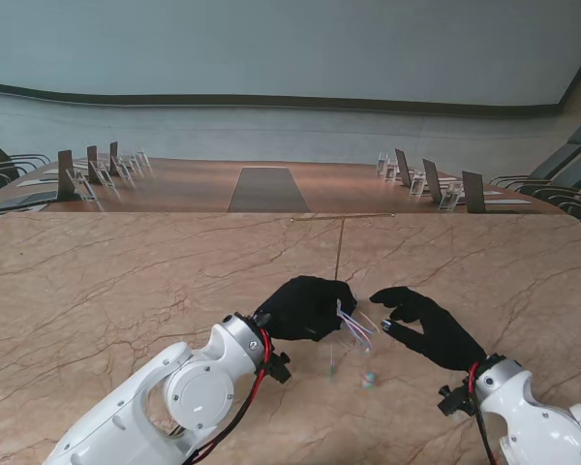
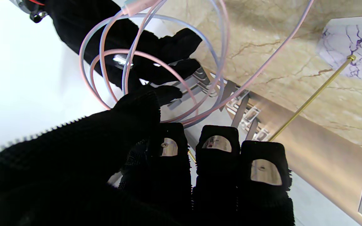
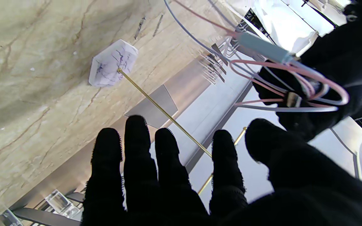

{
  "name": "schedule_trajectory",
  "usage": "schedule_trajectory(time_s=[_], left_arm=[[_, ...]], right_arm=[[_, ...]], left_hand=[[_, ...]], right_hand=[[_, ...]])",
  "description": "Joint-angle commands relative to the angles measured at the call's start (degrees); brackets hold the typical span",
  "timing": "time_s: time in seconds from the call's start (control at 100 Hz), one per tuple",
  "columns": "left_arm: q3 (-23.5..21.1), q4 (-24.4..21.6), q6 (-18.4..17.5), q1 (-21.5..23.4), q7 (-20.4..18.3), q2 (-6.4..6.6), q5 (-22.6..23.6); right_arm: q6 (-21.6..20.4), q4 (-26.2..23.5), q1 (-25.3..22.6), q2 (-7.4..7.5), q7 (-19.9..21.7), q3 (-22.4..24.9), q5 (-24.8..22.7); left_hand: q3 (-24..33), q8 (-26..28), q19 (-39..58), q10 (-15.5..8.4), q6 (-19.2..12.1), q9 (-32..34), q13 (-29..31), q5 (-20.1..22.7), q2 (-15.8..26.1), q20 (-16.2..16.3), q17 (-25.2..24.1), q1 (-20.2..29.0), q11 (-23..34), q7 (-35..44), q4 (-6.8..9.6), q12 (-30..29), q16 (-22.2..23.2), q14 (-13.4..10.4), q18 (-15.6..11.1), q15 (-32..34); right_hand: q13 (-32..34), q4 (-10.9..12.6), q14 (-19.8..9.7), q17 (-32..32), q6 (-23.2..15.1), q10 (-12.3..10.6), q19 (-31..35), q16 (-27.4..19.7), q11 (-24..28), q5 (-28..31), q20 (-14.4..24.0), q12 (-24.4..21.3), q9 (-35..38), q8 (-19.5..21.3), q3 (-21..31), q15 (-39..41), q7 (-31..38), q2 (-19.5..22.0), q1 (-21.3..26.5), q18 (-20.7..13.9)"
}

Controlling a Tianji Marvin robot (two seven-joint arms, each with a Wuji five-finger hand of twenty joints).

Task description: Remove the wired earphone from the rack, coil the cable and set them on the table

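Tabletop (image 1: 126, 281): left hand (image 1: 305, 308) near centre, coiled cable (image 1: 356, 329) at its right side. Right hand (image 1: 428, 325) just right of the coil, apart from it. Rack (image 1: 339, 254) stands behind both hands. Conference table (image 1: 271, 186) beyond far edge.

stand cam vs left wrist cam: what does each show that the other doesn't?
Only the stand view: both white arms, the far conference table with chairs, and the left hand from outside.

Only the left wrist view: the cable in several distinct pink and blue loops, and the rack's white marbled base.

Both: the right hand, the cable, the rack's thin gold rod, the marble table.
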Motion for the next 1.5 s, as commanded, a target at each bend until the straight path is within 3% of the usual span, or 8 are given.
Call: schedule_trajectory(time_s=[0.0,0.18,0.34,0.72,1.14,1.36,1.46,1.49], left_arm=[[0.26,-0.84,-0.44,-0.25,-0.49,-0.11,-0.49],[1.13,-1.44,-1.08,-1.07,-1.68,0.03,-1.33],[2.09,-1.78,-0.69,-1.36,-2.30,0.08,-1.57],[3.53,-1.83,-1.10,-2.76,-2.95,-0.06,-2.56],[4.30,-1.19,-1.39,-4.25,-2.99,-0.36,-3.36],[4.64,-1.04,-1.32,-4.66,-3.17,-0.43,-3.73],[4.76,-0.88,-1.45,-4.90,-3.22,-0.46,-3.88],[4.77,-0.85,-1.48,-4.96,-3.27,-0.46,-3.90]], right_arm=[[0.58,0.51,0.33,-0.05,0.32,-0.72,-0.78],[1.95,1.82,2.00,0.17,0.89,-2.12,-2.09],[2.11,3.04,3.42,0.44,1.61,-3.24,-3.12],[3.79,4.24,4.94,1.00,3.11,-5.77,-6.21],[5.04,4.01,5.51,1.65,5.84,-8.03,-6.74],[5.80,4.33,6.32,1.82,6.67,-9.20,-6.27],[6.04,4.33,6.52,1.83,6.80,-9.39,-6.09],[6.15,4.28,6.53,1.82,6.80,-9.40,-6.09]], left_hand=[[1.25,2.02,4.70,-4.12,-1.85,0.89,-0.35,1.08,1.92,0.34,-0.02,1.03,2.00,0.48,-0.24,1.89,0.31,0.91,-0.43,0.93],[1.12,2.34,4.62,-4.32,-1.95,0.81,-0.48,1.02,2.03,0.45,-0.06,0.93,1.99,0.30,-0.23,1.91,0.34,0.82,-0.45,0.84],[0.88,2.59,4.41,-4.35,-1.97,0.65,-0.61,0.86,2.23,0.52,-0.33,1.01,1.92,0.11,-0.27,1.95,0.36,0.78,-0.57,0.75],[0.76,2.95,4.30,-4.38,-2.04,0.63,-0.69,0.89,2.36,0.68,-0.38,1.10,1.88,-0.18,-0.23,2.04,0.44,0.80,-0.61,0.67],[0.67,3.31,4.11,-4.38,-2.02,0.64,-0.78,0.89,2.40,0.82,-0.60,1.16,1.86,-0.34,-0.23,2.09,0.51,0.82,-0.66,0.58],[0.62,3.39,4.05,-4.38,-1.96,0.64,-0.78,0.92,2.42,0.90,-0.64,1.14,1.86,-0.45,-0.24,2.11,0.54,0.82,-0.66,0.56],[0.63,3.45,3.98,-4.40,-1.96,0.61,-0.79,0.96,2.43,0.93,-0.75,1.19,1.84,-0.46,-0.23,2.12,0.55,0.82,-0.67,0.54],[0.61,3.47,3.94,-4.40,-1.98,0.61,-0.80,0.99,2.43,0.94,-0.79,1.16,1.84,-0.46,-0.23,2.12,0.55,0.81,-0.67,0.54]], right_hand=[[1.98,-0.01,1.06,0.83,-3.53,0.99,4.31,2.13,3.49,-2.16,2.28,1.60,1.09,1.77,2.88,4.17,1.80,-3.23,0.40,1.11],[3.82,-2.25,2.14,2.01,-6.47,1.62,9.87,5.22,9.49,-2.91,4.20,3.77,2.15,4.45,3.77,12.03,3.14,-4.36,1.68,2.60],[4.61,-4.51,1.93,2.59,-8.53,1.21,11.35,5.59,11.37,-5.04,4.42,4.35,1.69,5.11,1.92,13.96,2.98,-5.08,1.15,2.43],[5.88,-5.36,1.18,3.78,-8.43,0.47,13.26,6.31,13.86,-6.24,4.75,5.22,2.01,5.60,3.60,16.56,3.61,-8.03,2.58,1.96],[5.83,-6.97,1.17,3.70,-7.72,0.29,13.49,6.47,14.28,-6.32,4.60,5.28,2.02,5.55,2.20,17.32,3.56,-9.20,-1.11,1.86],[6.52,-7.71,1.84,3.77,-8.21,0.75,13.55,6.96,14.93,-2.25,4.51,5.49,2.96,7.08,1.91,18.63,6.18,-8.53,0.31,1.89],[7.35,-8.69,2.25,4.30,-9.54,1.28,14.43,7.49,15.91,1.26,4.76,5.89,3.96,9.86,2.62,20.29,8.87,-7.69,3.96,1.95],[7.50,-11.36,2.28,4.40,-10.54,1.41,14.96,7.62,16.35,2.07,4.88,6.08,4.11,8.06,3.90,21.08,11.60,-8.92,5.43,1.93]])
